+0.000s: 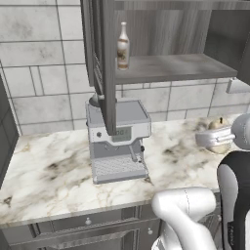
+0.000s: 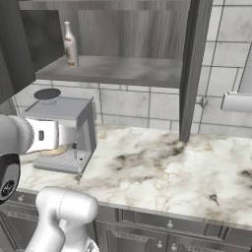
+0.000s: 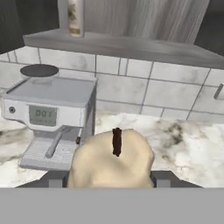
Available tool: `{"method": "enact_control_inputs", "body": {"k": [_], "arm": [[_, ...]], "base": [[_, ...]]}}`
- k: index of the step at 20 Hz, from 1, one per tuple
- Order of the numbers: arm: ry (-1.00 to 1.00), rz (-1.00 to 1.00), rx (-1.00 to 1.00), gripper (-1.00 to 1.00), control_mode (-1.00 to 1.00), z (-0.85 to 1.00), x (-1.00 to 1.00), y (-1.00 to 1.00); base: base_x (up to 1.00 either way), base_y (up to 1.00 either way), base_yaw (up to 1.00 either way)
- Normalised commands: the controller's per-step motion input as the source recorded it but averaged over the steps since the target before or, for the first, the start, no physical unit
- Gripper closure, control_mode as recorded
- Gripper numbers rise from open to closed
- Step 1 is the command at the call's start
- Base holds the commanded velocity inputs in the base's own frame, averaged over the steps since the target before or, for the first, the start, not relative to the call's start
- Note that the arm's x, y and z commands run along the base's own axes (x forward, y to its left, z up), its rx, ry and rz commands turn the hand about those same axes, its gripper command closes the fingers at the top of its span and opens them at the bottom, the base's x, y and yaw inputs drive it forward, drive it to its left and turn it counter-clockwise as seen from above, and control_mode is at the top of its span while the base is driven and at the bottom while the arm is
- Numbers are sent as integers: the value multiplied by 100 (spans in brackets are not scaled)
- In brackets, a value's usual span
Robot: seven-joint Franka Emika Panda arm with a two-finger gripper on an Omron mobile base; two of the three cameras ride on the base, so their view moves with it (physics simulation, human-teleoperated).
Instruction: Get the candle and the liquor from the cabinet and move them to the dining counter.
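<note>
The gripper (image 3: 109,177) hangs low over the marble worktop (image 1: 44,180), and between its two dark fingers (image 3: 162,178) sits the candle (image 3: 111,159), a squat beige lump with a short dark wick standing up from its top. The jaws are clamped on the candle's sides, one finger showing at each flank of the wax. From the left base view the candle (image 1: 219,138) peeks out beyond the white hand, carried above the stone rather than resting on it. Ahead of the jaws and off to one side stands a grey coffee machine (image 3: 48,120) with a small display and a drip tray, set on the same worktop. Above and beyond the jaws, the cabinet (image 2: 192,69) hangs open on the tiled wall, its dark door swung out, and on its grey shelf (image 1: 171,68) the liquor (image 1: 123,47) stands upright near the shelf's end, well apart from the gripper and higher than it. The bottle is pale with a brownish label and a narrow neck. Below the worktop's front edge run grey drawers (image 2: 167,231) with round knobs.
</note>
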Motion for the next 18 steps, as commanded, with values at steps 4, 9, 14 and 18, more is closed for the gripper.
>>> {"method": "enact_control_inputs", "body": {"k": [4, 9, 14, 18], "arm": [[5, -52, 0, 100, -100, -35, -39, 23], [4, -31, 0, 100, -100, -18, -11, 4], [3, 2, 0, 100, -100, -5, 13, -31], [3, 12, 0, 100, -100, -15, 0, -42]], "base": [[0, 0, 0], [0, 0, 0], [0, 0, 0], [0, 0, 0]]}}
